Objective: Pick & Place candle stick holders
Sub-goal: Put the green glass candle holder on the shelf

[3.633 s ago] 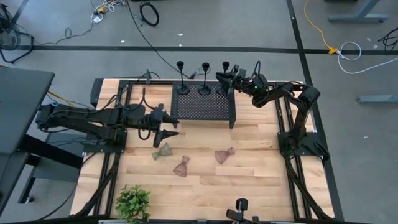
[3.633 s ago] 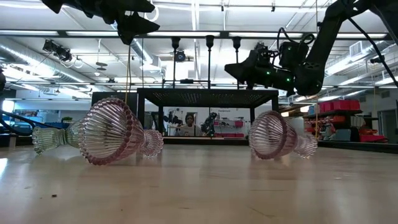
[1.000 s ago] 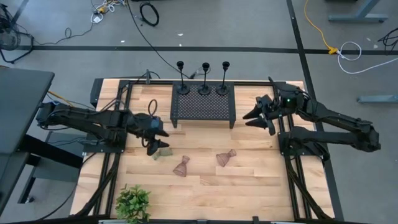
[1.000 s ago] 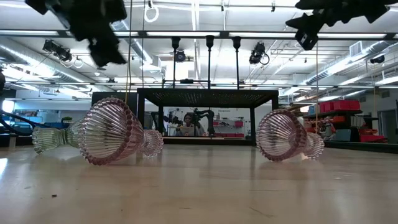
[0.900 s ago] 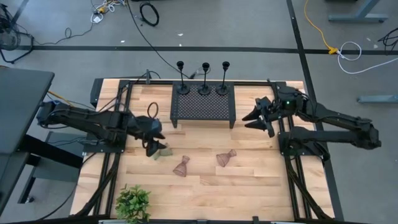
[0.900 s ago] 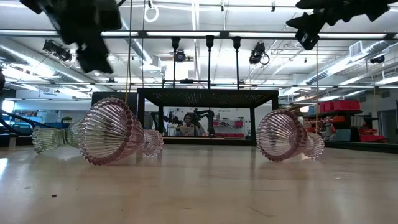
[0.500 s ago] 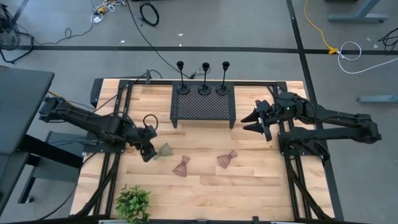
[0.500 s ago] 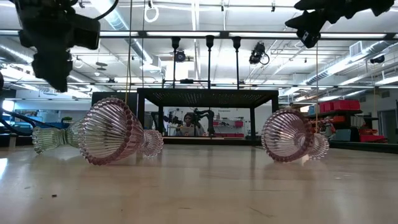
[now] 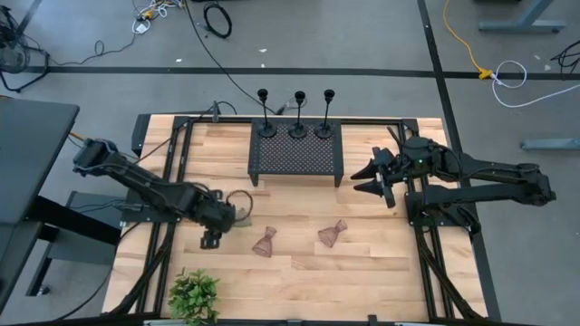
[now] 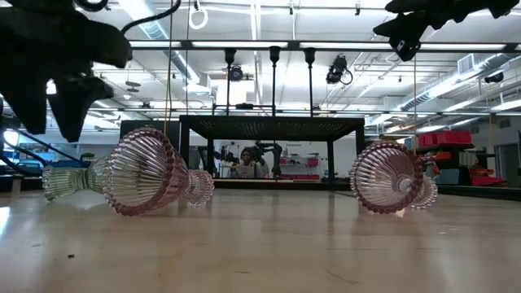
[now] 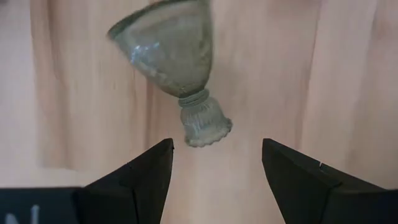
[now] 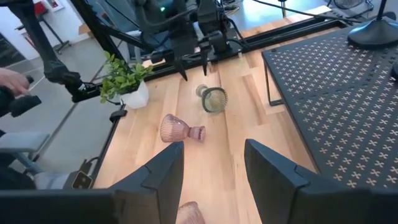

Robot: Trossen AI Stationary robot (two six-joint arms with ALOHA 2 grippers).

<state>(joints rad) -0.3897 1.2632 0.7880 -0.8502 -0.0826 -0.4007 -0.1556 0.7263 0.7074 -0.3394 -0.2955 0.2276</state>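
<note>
Left gripper (image 11: 214, 165) above greenish glass holder (image 11: 171, 59), fingers spread wide, holding nothing.
Right gripper (image 9: 370, 179) parted, hovering at three o'clock of the black rack (image 9: 295, 156).

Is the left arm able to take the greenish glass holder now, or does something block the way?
Probably yes. The left gripper is open and points at the greenish glass holder, which lies on its side on the table. Nothing stands between its fingers and the holder's foot.

No readable text, label, brand, number or sign shows anywhere.
</note>
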